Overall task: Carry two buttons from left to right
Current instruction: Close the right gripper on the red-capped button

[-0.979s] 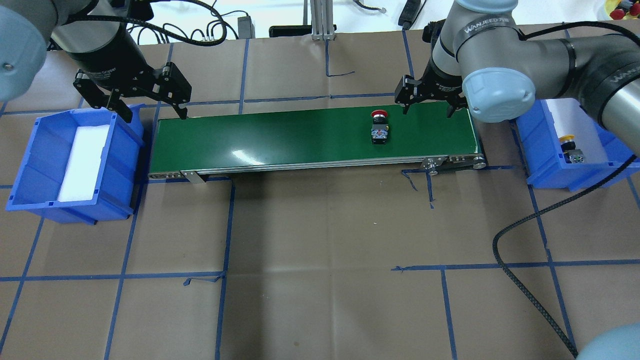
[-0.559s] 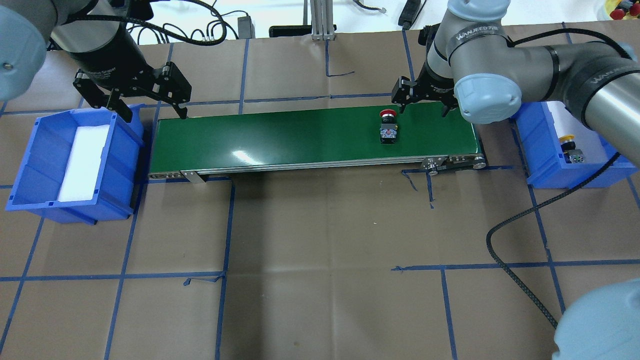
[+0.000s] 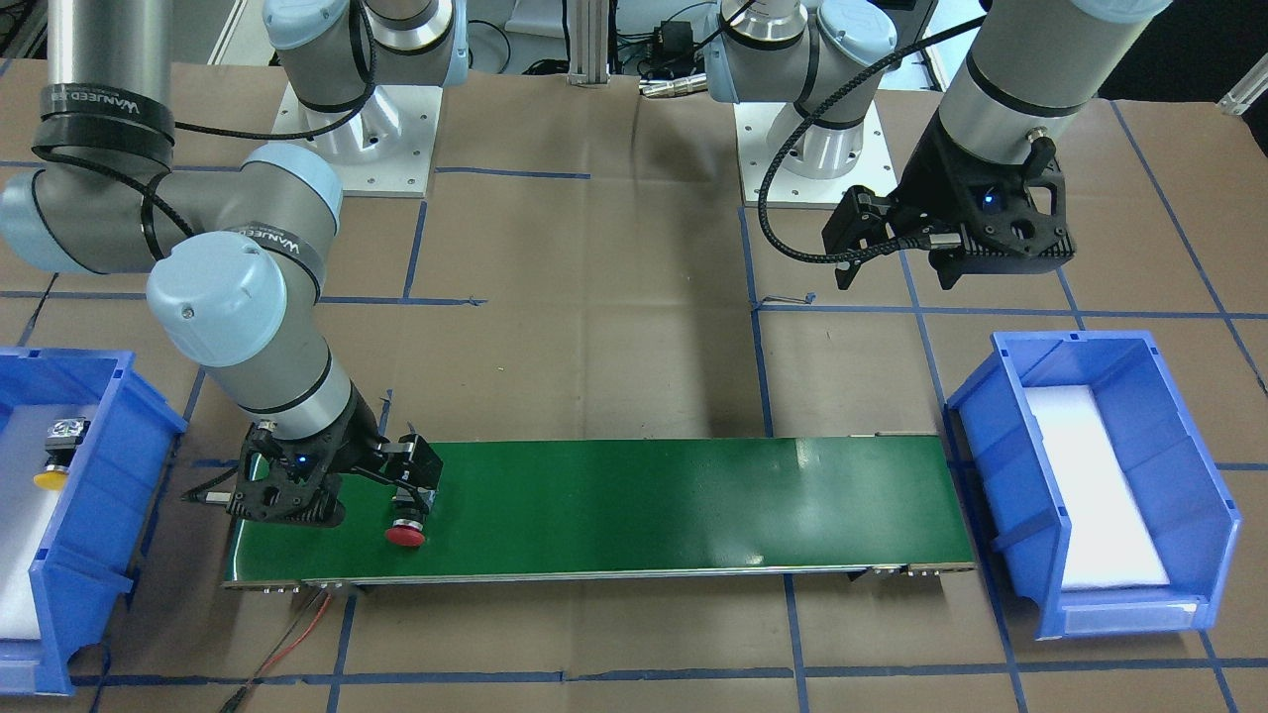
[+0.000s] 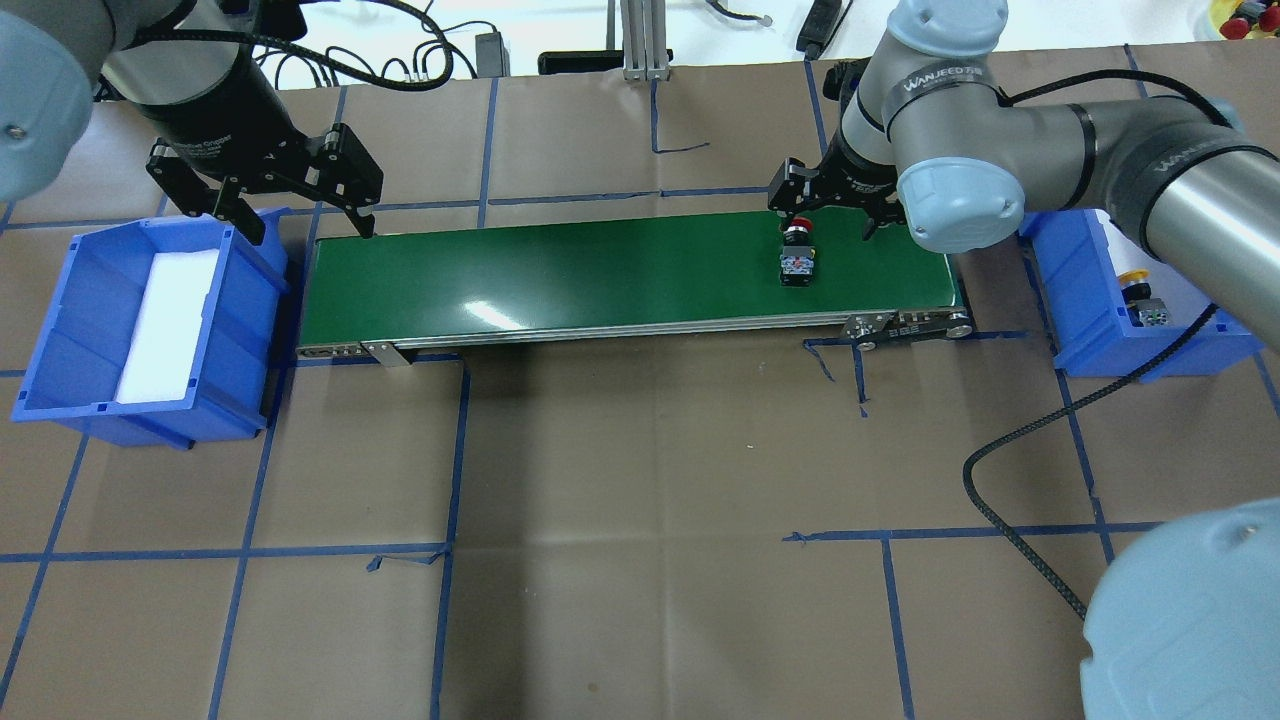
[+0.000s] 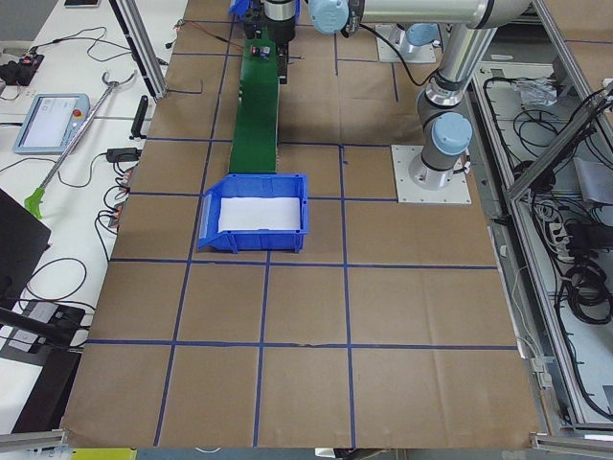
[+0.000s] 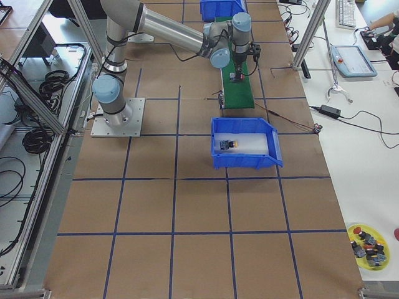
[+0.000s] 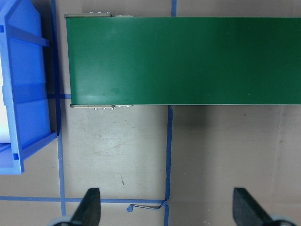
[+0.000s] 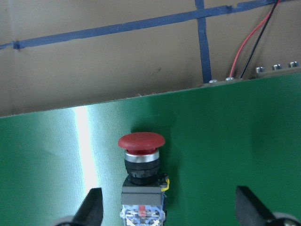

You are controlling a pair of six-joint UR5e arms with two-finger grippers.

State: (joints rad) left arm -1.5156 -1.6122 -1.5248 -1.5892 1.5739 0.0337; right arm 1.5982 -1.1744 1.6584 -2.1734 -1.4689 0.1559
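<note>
A red button (image 4: 797, 262) lies on its side near the right-hand end of a green conveyor belt (image 4: 600, 270). The robot's right end effector (image 4: 826, 222) is poised above it with fingers spread wide. The button sits off-centre, close to one finger, so the grasp likely needs a sideways correction before closing. Its yellow partner (image 4: 1138, 288) already rests in the blue bin (image 4: 1090, 335) beyond the belt's right end, so the job looks half done. The left end effector (image 4: 308, 225), equally wide and holding nothing, hangs over the belt's opposite end beside a second blue bin (image 4: 60, 330) (only a white pad inside). Between button and destination stand the belt's end roller and the bin's near wall. A black cable (image 4: 1010, 450) loops across the bench.
</note>
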